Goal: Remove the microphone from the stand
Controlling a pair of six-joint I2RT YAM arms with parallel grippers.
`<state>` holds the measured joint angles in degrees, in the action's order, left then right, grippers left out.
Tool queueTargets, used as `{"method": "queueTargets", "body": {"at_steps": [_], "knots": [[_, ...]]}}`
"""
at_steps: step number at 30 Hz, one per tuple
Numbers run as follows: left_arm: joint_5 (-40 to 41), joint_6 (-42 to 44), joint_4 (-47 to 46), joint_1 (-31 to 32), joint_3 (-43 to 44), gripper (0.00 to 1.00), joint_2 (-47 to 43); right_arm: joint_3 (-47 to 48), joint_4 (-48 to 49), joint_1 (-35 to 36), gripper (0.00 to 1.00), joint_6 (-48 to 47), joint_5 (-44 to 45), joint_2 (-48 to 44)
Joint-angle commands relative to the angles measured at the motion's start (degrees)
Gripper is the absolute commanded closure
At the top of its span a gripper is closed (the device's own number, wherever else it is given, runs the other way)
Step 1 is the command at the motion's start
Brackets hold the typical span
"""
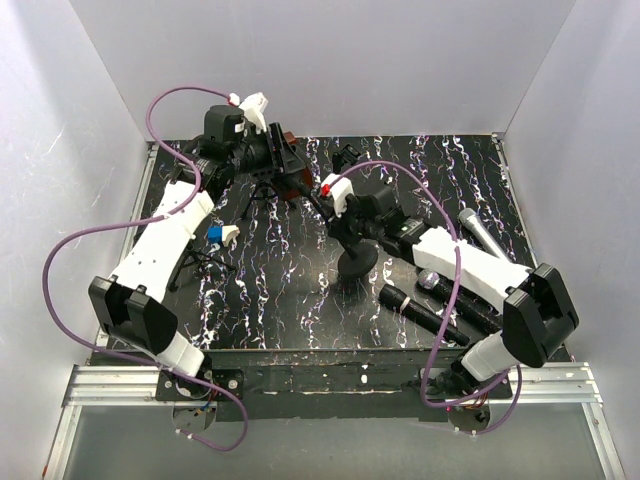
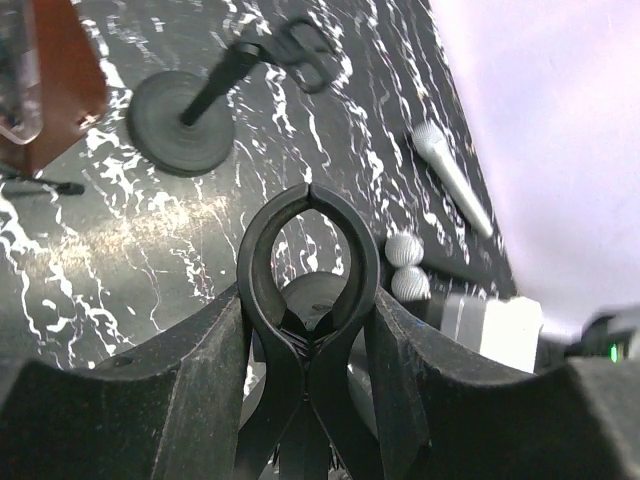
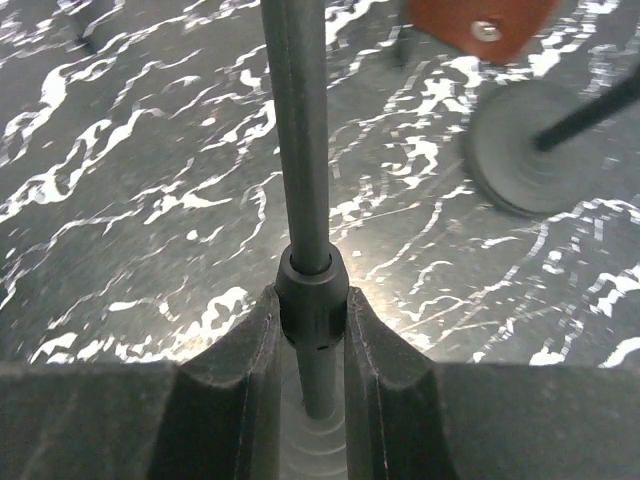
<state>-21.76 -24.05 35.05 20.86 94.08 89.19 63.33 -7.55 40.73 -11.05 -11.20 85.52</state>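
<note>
- clamped narrow with right gripper (image 3: 312, 320) on stand pole (image 3: 300, 130), at its collar.
- pinching mic clip (image 2: 253, 260) with left gripper (image 2: 310, 320), also narrow.
- flat near right edge of table (image 1: 280, 300): black microphone (image 1: 425, 312).

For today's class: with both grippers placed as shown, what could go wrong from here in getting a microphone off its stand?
1. The right gripper pinches a round collar on the stand pole; it might slip, or a pull could tip it.
2. The left gripper clamps a clip whose loop looks empty, so pulling there may free nothing.
3. Loose microphones lying beside the right arm could get knocked.
</note>
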Motion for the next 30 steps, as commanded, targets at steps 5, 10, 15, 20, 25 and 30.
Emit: {"method": "queueTargets", "body": {"at_steps": [5,10,15,20,25,30], "knots": [[15.08,-12.34,1.17,-1.0,3.3,1.0,1.34,5.23,1.49,3.22,0.99,10.7,23.18,0.62],[4.65,-2.7,-4.88,-1.53,0.5,1.0,0.55,6.01,-1.14,1.81,0.38,2.36,-2.21,-0.7],[-15.3,12.0,-12.19,-1.53,-5.22,1.0,-2.0,6.18,-1.75,-4.94,0.16,1.13,-24.61,-1.59],[-26.65,17.54,-12.81,-1.44,-8.39,1.0,-3.05,11.28,-11.5,-10.05,0.16,-7.64,-40.72,4.47],[-30.71,25.53,-8.6,-1.44,-7.87,1.0,-3.14,11.73,-10.12,-10.85,0.2,-12.85,-43.37,8.08],[-31.06,28.8,-6.4,-1.26,-6.37,1.0,-2.88,11.2,-5.38,-10.15,0.22,-11.36,-45.14,11.16]]}}
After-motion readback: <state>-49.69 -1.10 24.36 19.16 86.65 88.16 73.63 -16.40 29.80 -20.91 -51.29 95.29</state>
